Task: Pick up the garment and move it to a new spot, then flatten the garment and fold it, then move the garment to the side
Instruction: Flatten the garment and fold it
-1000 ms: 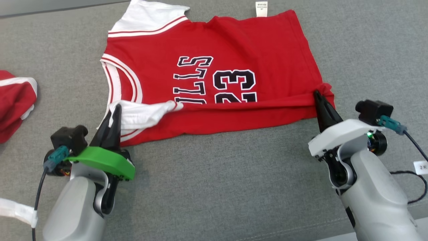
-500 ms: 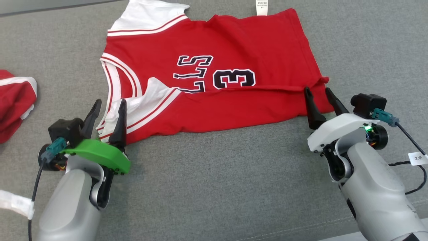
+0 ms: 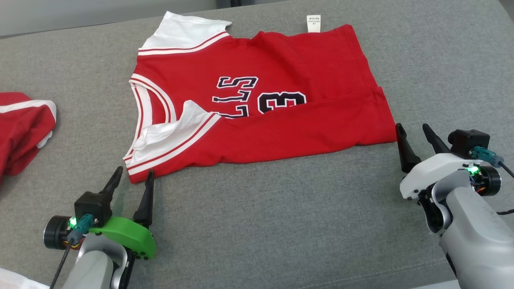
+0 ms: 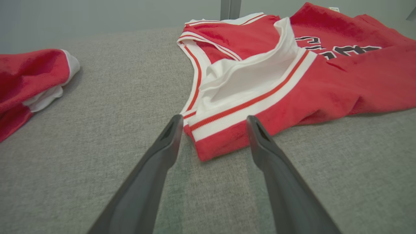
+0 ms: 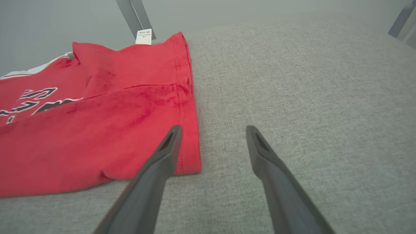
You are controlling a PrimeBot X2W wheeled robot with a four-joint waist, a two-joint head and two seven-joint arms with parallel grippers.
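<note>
You have both hands off the jersey (image 3: 281,120), which lies across the upper middle of the head view on the grey surface (image 3: 261,224). Its long axis runs left to right, with the collar at the left and the hem at the right. The near long edge is folded up-frame over the lower half of the lettering. The left hand (image 3: 135,170), fingers spread and empty, sits lower left with the near shoulder corner just beyond its fingertips. The right hand (image 3: 411,125), also spread and empty, waits just beside the near hem corner, which shows between its fingers, nearer the left one, in the right wrist view. Each hand looks about equally near its own end, and any further fold lies up-frame from both. A second ago both were pinched on that near edge. Half a second ago they had opened against the cloth, and now they stand clear, with the camera shifted as well. A second red garment (image 3: 24,128) rests at the left edge.
</note>
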